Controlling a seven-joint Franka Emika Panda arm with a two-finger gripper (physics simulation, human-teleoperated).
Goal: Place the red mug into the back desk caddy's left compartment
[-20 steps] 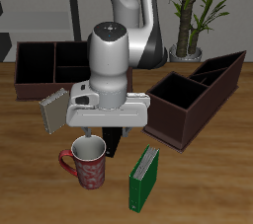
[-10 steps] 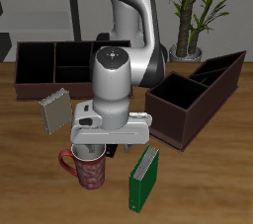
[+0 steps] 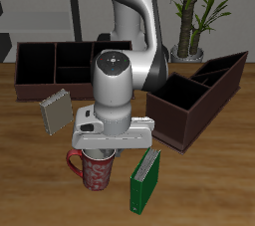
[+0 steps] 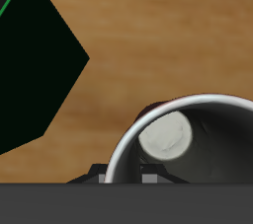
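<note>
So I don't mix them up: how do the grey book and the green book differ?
The grey book stands farther back, beside the gripper; the green book stands nearer the table's front edge, beside the red mug. Grey cover versus green. Both stand upright and lean slightly.

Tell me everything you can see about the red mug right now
The red mug stands upright on the wooden table near its front edge, beside the green book. Its outside is red with a mottled pinkish pattern and it has a red loop handle; the wrist view shows a pale grey-white inside and a thin light rim. It looks glazed, like ceramic. The gripper sits directly over its opening, hiding the back of the rim in the exterior view; whether the fingers touch it cannot be told.
</note>
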